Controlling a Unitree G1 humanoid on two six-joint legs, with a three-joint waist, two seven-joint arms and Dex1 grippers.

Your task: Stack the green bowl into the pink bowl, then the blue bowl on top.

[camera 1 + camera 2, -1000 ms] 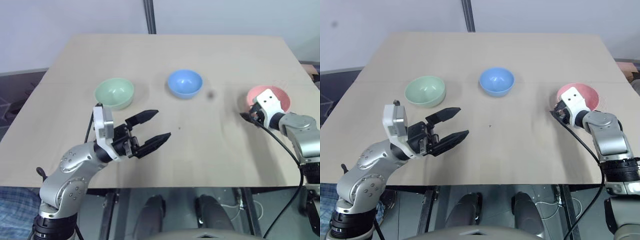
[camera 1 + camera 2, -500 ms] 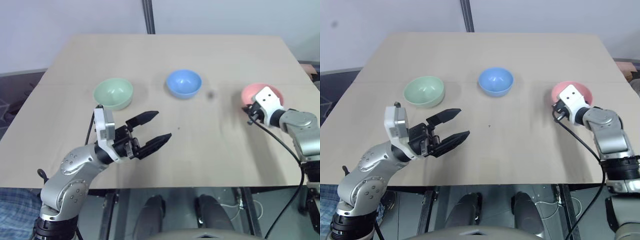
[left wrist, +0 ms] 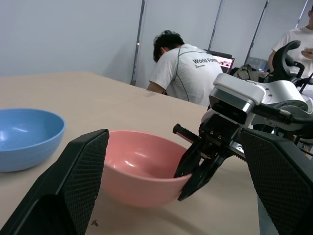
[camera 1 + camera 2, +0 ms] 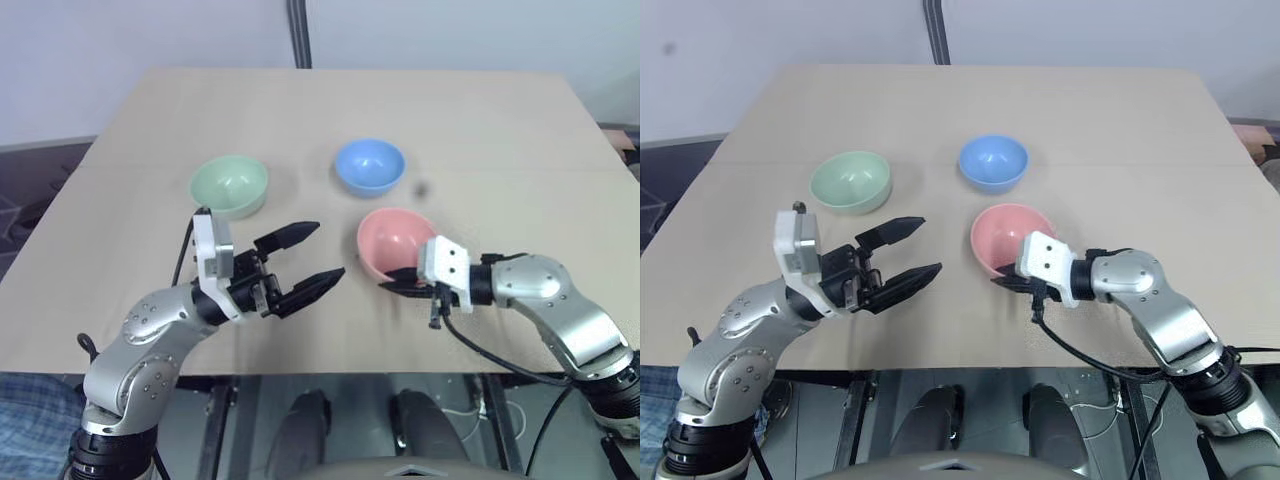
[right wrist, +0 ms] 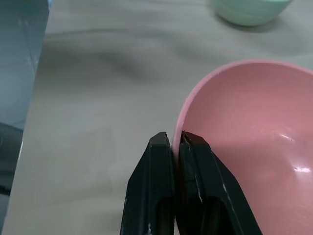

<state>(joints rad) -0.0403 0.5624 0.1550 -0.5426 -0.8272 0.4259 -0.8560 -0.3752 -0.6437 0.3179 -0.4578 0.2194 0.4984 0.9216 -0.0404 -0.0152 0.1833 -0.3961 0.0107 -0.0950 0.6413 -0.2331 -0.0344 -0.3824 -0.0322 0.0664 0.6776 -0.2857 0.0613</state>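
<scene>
The pink bowl [image 4: 394, 240] sits near the middle of the bench [image 4: 480, 130], tilted with its opening turned toward the right tool [image 4: 400, 283], which pinches the bowl's near rim: in the right wrist view the two black fingers [image 5: 161, 196] are pressed together with the thin pink wall caught between them, one finger inside the bowl and one outside. That tool reaches in from the robot's right, pointing toward the robot's left. The blue bowl [image 4: 370, 166] stands upright just beyond the pink one, farther from the robot, apart from it with a strip of bare bench between. The green bowl [image 4: 229, 186] stands upright to the robot's left of the blue one, well apart from the pink bowl and level with the blue one across the bench. The left tool [image 4: 305, 260] hovers in front of the green bowl and to the left of the pink bowl, its two fingers spread wide with nothing between them, pointing toward the pink bowl; it touches neither bowl. In the left wrist view a person in a white shirt [image 3: 188, 73] is bent over beyond the far edge of the bench.
</scene>
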